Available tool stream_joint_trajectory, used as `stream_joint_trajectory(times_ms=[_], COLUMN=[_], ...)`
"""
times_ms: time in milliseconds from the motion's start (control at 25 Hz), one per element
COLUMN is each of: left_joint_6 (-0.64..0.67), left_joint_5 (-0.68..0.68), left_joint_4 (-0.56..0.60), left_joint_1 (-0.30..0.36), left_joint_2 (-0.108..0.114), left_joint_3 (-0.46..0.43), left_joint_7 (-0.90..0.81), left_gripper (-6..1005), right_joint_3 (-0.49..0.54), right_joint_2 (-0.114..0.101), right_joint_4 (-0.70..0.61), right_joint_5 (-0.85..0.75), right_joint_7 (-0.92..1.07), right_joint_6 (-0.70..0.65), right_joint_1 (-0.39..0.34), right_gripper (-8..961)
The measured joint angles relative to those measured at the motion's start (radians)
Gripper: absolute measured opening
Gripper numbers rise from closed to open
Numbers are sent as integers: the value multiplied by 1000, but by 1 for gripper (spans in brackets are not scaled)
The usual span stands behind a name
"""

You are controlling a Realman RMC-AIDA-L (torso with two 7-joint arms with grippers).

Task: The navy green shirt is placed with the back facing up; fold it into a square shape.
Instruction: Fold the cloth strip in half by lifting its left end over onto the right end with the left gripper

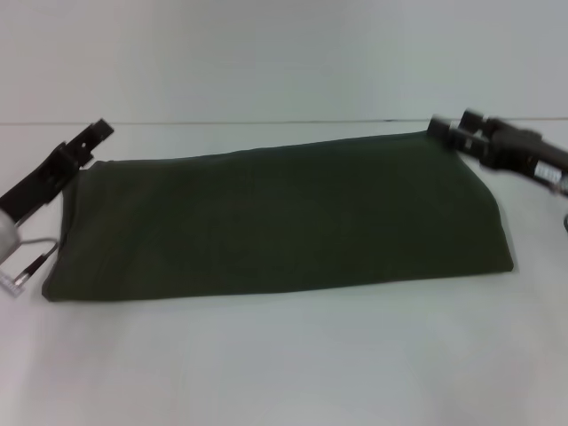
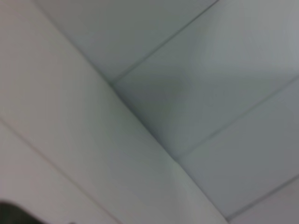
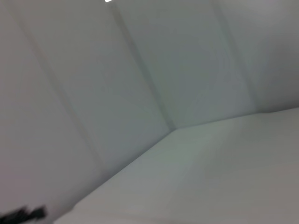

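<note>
Plainly unlabelled navy green shirt (image 1: 284, 222) folded; grippers at far corners

The left gripper (image 1: 96, 135) is matte black, with long flat angular fingers on a slim black link. Behind it sits a pale grey rounded wrist housing, where a thin light cable loops beside a dark lead ending in a small clear connector. The right gripper (image 1: 450, 129) is black too, blocky, with squared fingertips; its wrist block carries a small white label with dark markings.
</note>
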Motion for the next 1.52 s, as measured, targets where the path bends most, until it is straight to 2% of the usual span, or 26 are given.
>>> stream_joint_trajectory(times_ms=[80, 120, 160, 240, 360, 520, 640, 840, 960, 1520], left_joint_6=[81, 81, 197, 250, 389, 531, 604, 637, 607, 487], left_joint_5=[87, 87, 216, 279, 414, 547, 622, 729, 777, 825], left_joint_4=[49, 49, 120, 158, 247, 291, 308, 339, 349, 247], left_joint_1=[28, 28, 59, 71, 90, 85, 79, 67, 63, 70], left_joint_2=[12, 12, 37, 49, 78, 112, 133, 148, 155, 149], left_joint_3=[0, 0, -10, -14, -42, -136, -160, -166, -170, -172], left_joint_7=[-143, -143, -333, -419, -580, -678, -710, -755, -779, -895], left_gripper=[703, 710, 716, 716, 716, 716, 716, 716, 716, 715], right_joint_3=[0, 0, -1, -1, -3, -27, -39, -31, -26, -6], right_joint_2=[-7, -8, -8, -6, 1, 17, 37, 46, 47, 48], right_joint_4=[-10, -17, -23, -29, -32, -50, -101, -154, -156, -158], right_joint_5=[-59, -85, -114, -158, -217, -317, -370, -371, -370, -355], right_joint_7=[-53, -79, -107, -166, -261, -382, -399, -404, -405, -407], right_joint_6=[-87, -117, -146, -178, -198, -214, -219, -248, -260, -251], right_joint_1=[-16, -22, -29, -39, -48, -51, -64, -95, -97, -106], right_gripper=[875, 875, 876, 876, 876, 876, 876, 875, 875, 875])
